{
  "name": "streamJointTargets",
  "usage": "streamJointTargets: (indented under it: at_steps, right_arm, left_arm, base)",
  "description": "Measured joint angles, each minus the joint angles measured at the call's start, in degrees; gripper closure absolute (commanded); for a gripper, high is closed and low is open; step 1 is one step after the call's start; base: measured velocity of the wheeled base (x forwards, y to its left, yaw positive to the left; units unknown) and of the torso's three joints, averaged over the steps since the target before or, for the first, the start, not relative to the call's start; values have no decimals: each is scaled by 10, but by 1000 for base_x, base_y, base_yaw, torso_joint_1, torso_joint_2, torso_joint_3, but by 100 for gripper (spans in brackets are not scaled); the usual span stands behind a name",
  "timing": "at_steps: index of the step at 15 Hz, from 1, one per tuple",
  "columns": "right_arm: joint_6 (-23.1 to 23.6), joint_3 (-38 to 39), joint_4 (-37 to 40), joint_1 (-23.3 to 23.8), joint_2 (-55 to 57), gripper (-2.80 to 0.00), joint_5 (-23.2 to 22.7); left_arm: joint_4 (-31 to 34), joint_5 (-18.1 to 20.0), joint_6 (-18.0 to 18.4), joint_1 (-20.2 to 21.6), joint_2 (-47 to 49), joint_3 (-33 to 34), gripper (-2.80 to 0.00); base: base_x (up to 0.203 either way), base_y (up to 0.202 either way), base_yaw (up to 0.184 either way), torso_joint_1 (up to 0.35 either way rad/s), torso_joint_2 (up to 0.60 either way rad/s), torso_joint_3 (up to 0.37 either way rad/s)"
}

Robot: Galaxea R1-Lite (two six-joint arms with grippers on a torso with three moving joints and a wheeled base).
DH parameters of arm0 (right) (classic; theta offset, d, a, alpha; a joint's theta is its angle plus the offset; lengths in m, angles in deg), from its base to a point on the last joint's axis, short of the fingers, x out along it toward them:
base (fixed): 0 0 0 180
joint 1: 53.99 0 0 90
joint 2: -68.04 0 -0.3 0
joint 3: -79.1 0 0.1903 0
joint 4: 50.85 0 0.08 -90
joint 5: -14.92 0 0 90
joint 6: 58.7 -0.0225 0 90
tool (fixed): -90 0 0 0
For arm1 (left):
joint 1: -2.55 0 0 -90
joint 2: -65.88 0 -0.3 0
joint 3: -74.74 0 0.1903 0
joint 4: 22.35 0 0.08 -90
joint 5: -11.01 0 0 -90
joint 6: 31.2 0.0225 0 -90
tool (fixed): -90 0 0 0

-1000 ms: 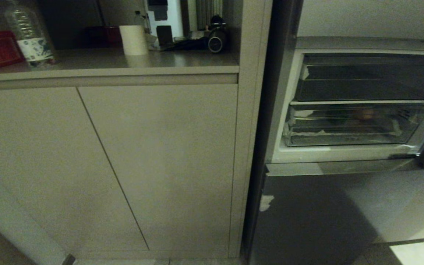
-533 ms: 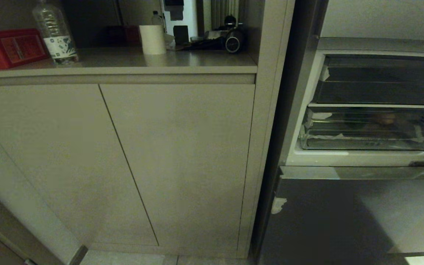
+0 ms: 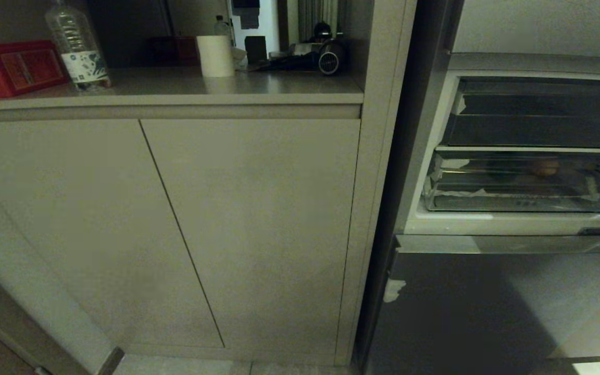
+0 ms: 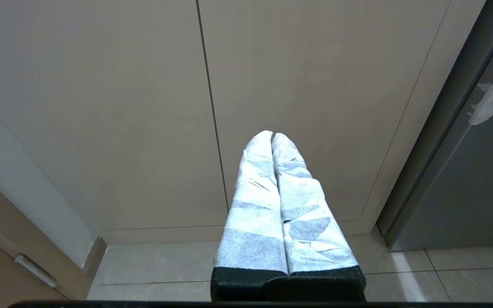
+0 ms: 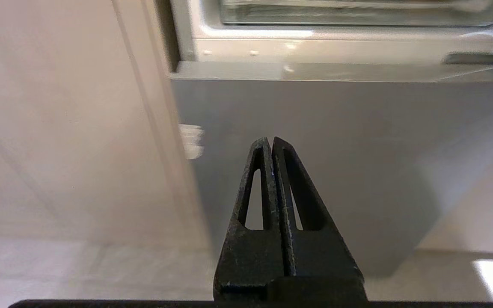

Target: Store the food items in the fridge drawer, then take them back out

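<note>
The clear fridge drawer (image 3: 519,203) sits closed in the open fridge at the right, with white tape scraps at its front corners. A round orange-brown food item (image 3: 545,167) shows dimly through its front. The drawer's lower front edge (image 5: 357,17) also shows in the right wrist view. My right gripper (image 5: 271,141), with bare black fingers, is shut and empty, low in front of the grey lower fridge door (image 5: 315,162). My left gripper (image 4: 271,134), wrapped in white tape, is shut and empty, facing the beige cabinet doors (image 4: 272,85). Neither arm shows in the head view.
A darker smoky bin (image 3: 539,120) sits above the drawer. The counter (image 3: 175,94) to the left holds a red box (image 3: 13,67), a water bottle (image 3: 77,47), a white cup (image 3: 215,54) and dark clutter. A tape scrap (image 3: 394,290) marks the lower fridge door. Tiled floor lies below.
The whole head view shifted right between a second ago and half a second ago, so the camera turned left; since then it has held still. The drawer and food item have not moved.
</note>
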Motion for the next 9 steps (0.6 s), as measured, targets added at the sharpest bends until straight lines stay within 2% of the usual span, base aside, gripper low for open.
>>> streamJointTargets:
  at_steps: [3, 5, 9]
  right_arm:
    - [-50, -70, -58, -1, 166, 0, -44]
    - [-79, -108, -130, -1, 291, 0, -62]
    - [-97, -154, -293, -3, 505, 0, -77]
  left_arm:
    - [0, 0, 0, 0, 0, 0, 0]
    - [0, 0, 0, 0, 0, 0, 0]
    - [0, 0, 0, 0, 0, 0, 0]
  base:
    - [0, 0, 0, 0, 0, 0]
    - [0, 0, 0, 0, 0, 0]
    - [0, 0, 0, 0, 0, 0]
